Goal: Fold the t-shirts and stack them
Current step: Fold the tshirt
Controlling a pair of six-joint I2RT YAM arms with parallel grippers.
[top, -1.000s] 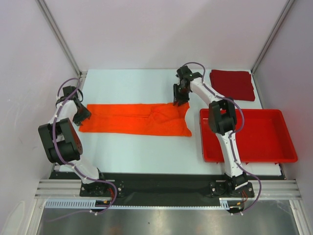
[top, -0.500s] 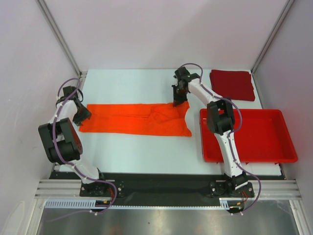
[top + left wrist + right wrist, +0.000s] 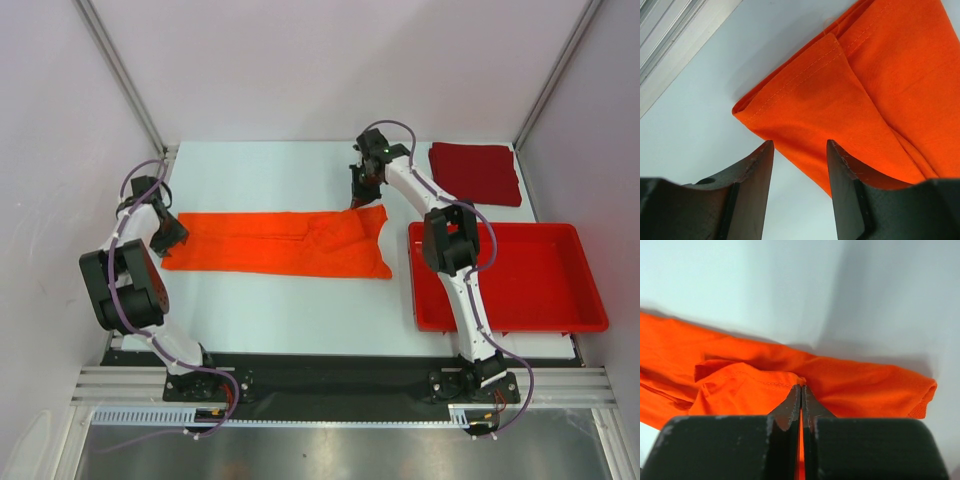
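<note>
White desk point(image 3: 270, 175) carries everything, with pale walls around it. On the right gripper point(image 3: 801, 390) the jaws are pressed together on a small pinch of the orange shirt point(image 3: 740, 385), on a loose flap at its far edge. On the left gripper point(image 3: 799, 150) the jaws stand apart. The left corner of the same shirt lies just below and between them, and it is not gripped as far as I can see. The shirt lies across the middle of the desk as a long band, folded lengthwise. The red shirt point(image 3: 476, 172) lies as a folded square at the far right, beyond the tray point(image 3: 540, 275).

I judge the step in hand is laying a loose flap of the lengthwise fold straight. To do the cross fold well after that, the left jaws should close on all layers of the corner before any lifting. Then the ends should rise only a little, so that the band keeps straight and the edges meet evenly. A pinch that takes one layer only would open the lengthwise fold.
</note>
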